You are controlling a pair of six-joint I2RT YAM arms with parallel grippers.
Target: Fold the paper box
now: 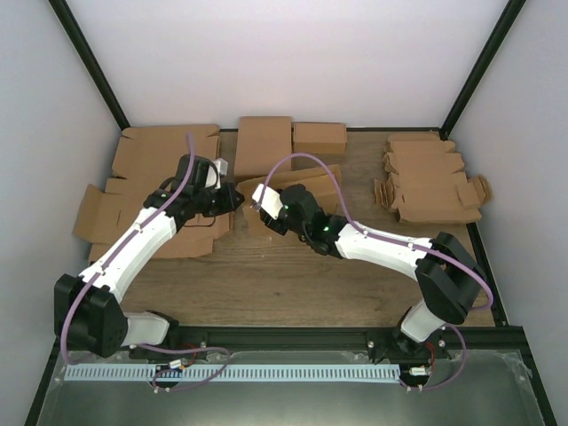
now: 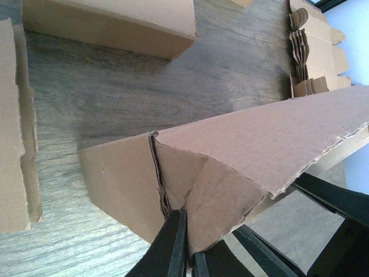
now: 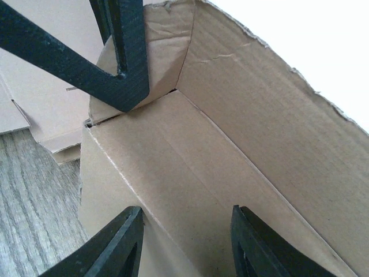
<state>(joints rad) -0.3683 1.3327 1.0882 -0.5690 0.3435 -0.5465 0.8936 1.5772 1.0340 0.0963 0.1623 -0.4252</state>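
The paper box (image 1: 306,177), brown corrugated cardboard and partly folded, stands in mid-table between my two grippers. My left gripper (image 1: 232,197) is at its left end. In the left wrist view it (image 2: 189,231) is shut on a bent corner flap of the box (image 2: 259,144). My right gripper (image 1: 257,206) reaches in from the right. In the right wrist view it (image 3: 184,242) is open, with one finger outside and one inside a folded edge of the box (image 3: 230,161). The left fingers (image 3: 130,63) pinch the flap at the far corner.
Large flat cardboard blanks (image 1: 169,151) lie at the back left under the left arm. Two folded boxes (image 1: 264,145) (image 1: 319,138) stand at the back centre. A stack of small notched blanks (image 1: 426,177) sits at the back right. Walls close the table on three sides.
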